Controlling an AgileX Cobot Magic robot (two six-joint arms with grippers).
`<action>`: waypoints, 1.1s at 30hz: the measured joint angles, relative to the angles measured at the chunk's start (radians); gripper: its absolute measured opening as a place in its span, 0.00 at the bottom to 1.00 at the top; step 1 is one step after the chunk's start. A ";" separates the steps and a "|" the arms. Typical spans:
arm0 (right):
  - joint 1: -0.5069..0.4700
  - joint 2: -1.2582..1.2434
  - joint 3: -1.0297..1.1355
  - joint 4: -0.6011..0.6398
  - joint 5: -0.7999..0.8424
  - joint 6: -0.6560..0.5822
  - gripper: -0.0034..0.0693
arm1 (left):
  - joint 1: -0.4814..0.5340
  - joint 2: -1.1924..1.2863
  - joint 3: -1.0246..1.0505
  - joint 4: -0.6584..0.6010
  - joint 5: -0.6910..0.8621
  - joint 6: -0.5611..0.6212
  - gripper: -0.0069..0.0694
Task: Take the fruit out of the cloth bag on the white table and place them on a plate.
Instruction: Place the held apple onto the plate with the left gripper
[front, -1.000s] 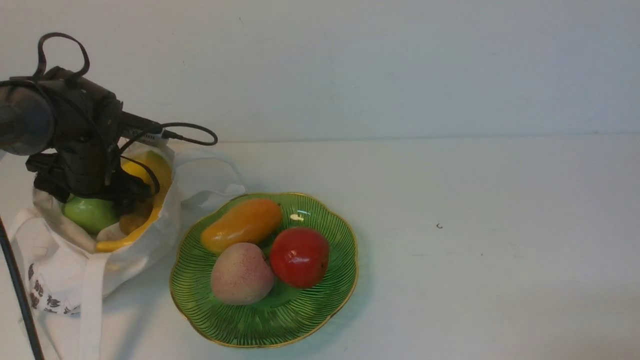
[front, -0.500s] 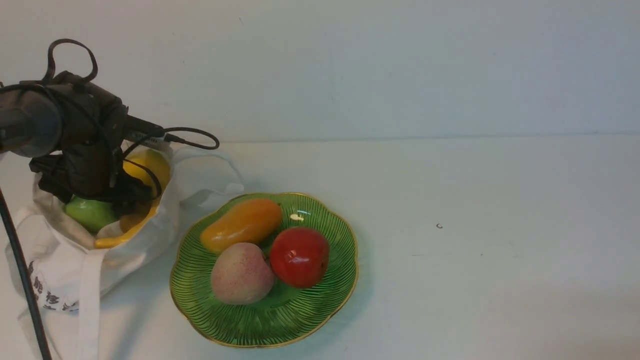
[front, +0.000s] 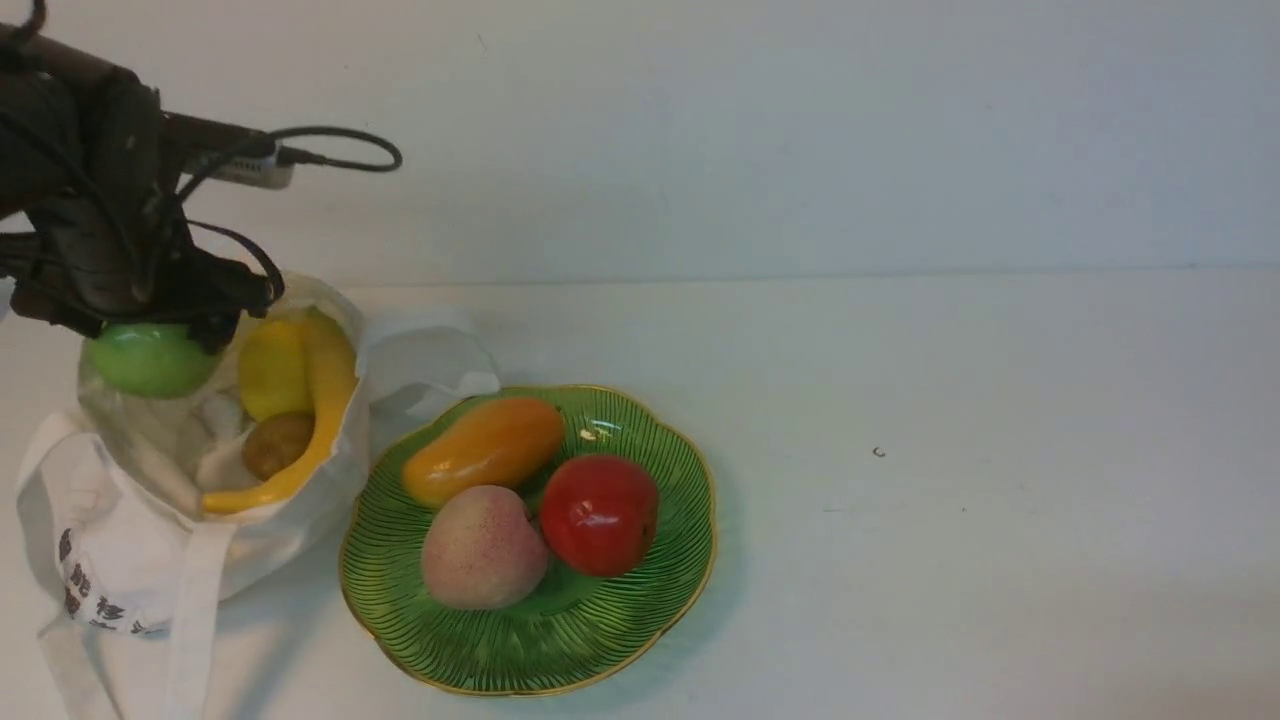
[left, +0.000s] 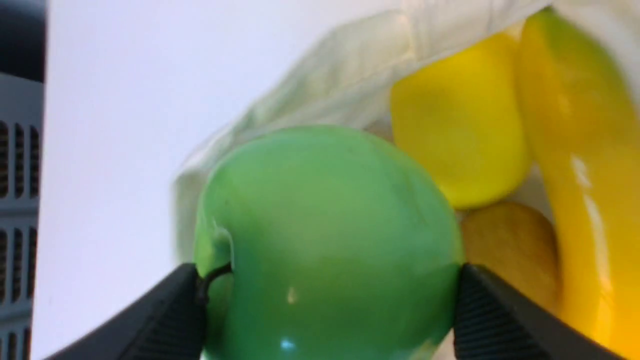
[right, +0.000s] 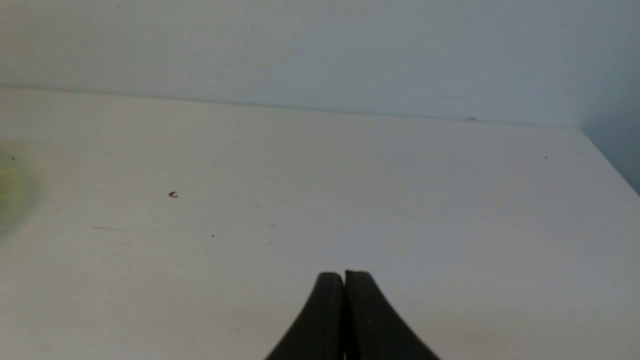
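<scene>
My left gripper (front: 150, 335) is open around the green apple (front: 148, 360) and holds it above the open mouth of the white cloth bag (front: 130, 540); in the left wrist view the apple (left: 320, 235) sits between both black fingers (left: 490, 320). Inside the bag lie a yellow lemon (front: 270, 368), a long yellow banana (front: 320, 410) and a brown kiwi (front: 276, 444). The green plate (front: 640, 640) beside the bag holds an orange mango (front: 484, 450), a peach (front: 484, 548) and a red apple (front: 600, 514). My right gripper (right: 344, 275) is shut and empty over the bare table.
The white table (front: 950, 500) stretches to the right of the plate, with a tiny dark speck (front: 878, 452). A wall stands behind the table. The bag's strap (front: 190, 620) hangs down its front. The table's right edge shows in the right wrist view (right: 607, 157).
My left gripper has risen out of the bag with the green apple in it and shifted left. The lemon, banana and kiwi in the bag are now uncovered.
</scene>
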 joint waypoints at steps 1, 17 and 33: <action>0.000 0.000 0.000 0.000 0.000 0.000 0.03 | 0.000 -0.018 0.000 -0.024 0.019 0.007 0.85; 0.000 0.000 0.000 0.000 0.000 0.000 0.03 | -0.211 -0.309 0.190 -0.593 0.165 0.266 0.84; 0.000 0.000 0.000 0.000 0.000 0.000 0.03 | -0.535 -0.056 0.236 -0.467 -0.037 0.220 0.84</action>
